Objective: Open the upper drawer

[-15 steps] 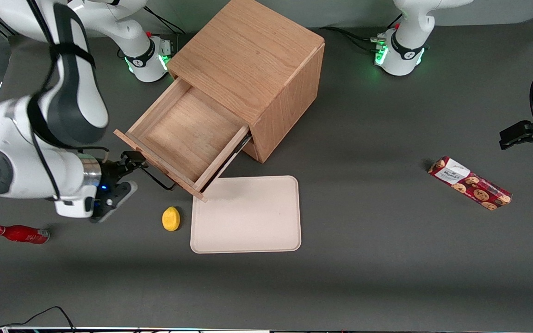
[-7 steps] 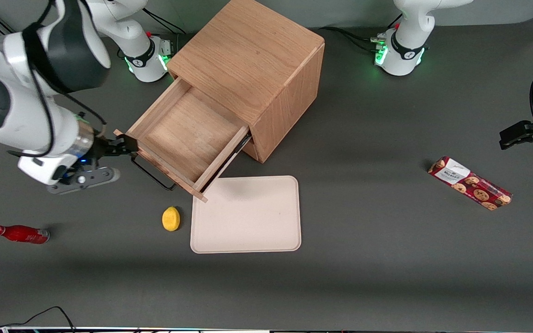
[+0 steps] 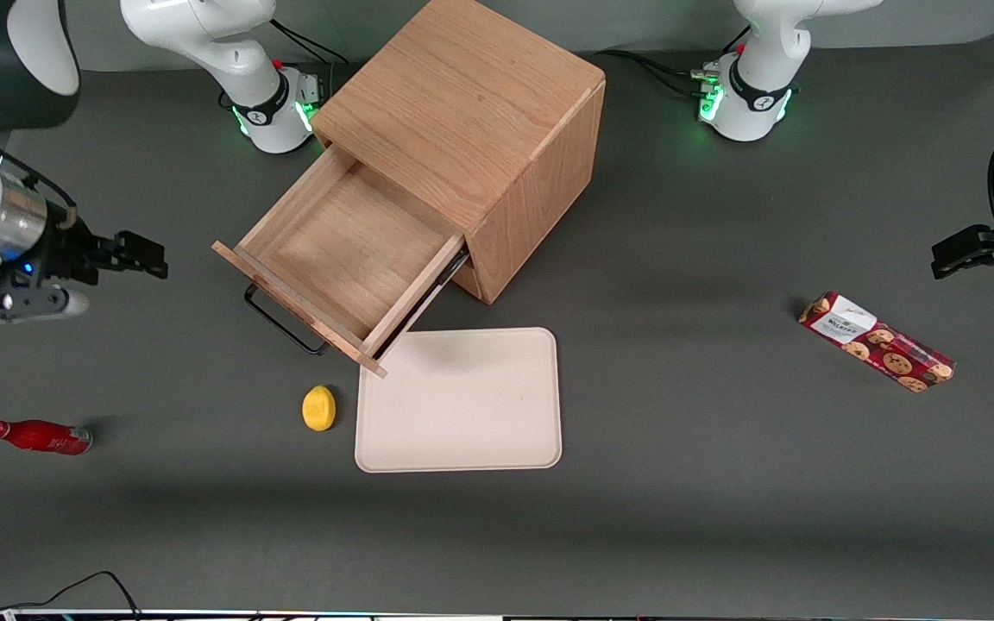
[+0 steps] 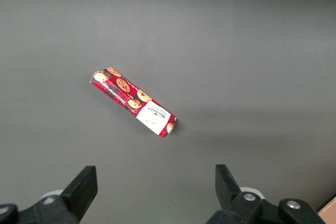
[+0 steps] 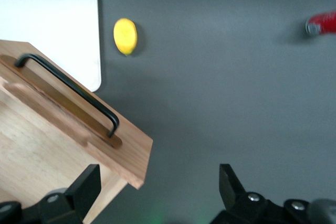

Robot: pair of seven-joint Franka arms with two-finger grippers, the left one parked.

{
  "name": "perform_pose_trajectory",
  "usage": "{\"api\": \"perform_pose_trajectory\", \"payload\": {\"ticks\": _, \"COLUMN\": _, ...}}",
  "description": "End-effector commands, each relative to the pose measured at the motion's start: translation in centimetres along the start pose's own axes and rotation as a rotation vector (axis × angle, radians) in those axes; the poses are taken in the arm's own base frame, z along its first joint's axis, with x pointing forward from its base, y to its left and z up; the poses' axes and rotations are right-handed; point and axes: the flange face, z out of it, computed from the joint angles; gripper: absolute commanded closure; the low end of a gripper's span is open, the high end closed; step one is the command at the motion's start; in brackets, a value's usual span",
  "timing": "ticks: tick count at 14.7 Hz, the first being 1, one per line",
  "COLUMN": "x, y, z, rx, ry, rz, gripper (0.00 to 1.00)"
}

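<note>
Because the upper drawer [image 3: 337, 259] stands pulled well out of the cabinet [image 3: 471, 129] at the front view's upper centre, its handle [image 3: 283, 323] is free; the gripper [image 3: 139, 256], fingers apart, hangs at mid-left, holding nothing.

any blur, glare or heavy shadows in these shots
Front view: even light, soft shadows beside the cabinet and under the pulled-out upper drawer; green base lights glow; the open gripper is sharp. Right wrist view: red bottle and lemon slightly smeared. Left wrist view: cookie pack crisp.
</note>
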Motion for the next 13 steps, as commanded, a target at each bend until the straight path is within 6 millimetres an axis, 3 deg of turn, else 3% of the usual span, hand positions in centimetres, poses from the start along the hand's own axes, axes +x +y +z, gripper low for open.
{"api": "perform_pose_trajectory", "payload": {"ticks": 1, "x": -2.8, "y": 2.8, "z": 0.0, "rx": -0.01, "ry": 0.004, "rz": 0.073, "gripper": 0.0}}
{"api": "perform_pose_trajectory", "payload": {"ticks": 5, "x": -3.9, "y": 4.5, "z": -2.8, "rx": -0.008, "ry": 0.012, "rz": 0.105, "gripper": 0.0}}
{"api": "perform_pose_trajectory", "payload": {"ticks": 13, "x": -2.9, "y": 5.2, "z": -3.8, "rx": -0.029, "ry": 0.032, "rz": 0.121, "gripper": 0.0}}
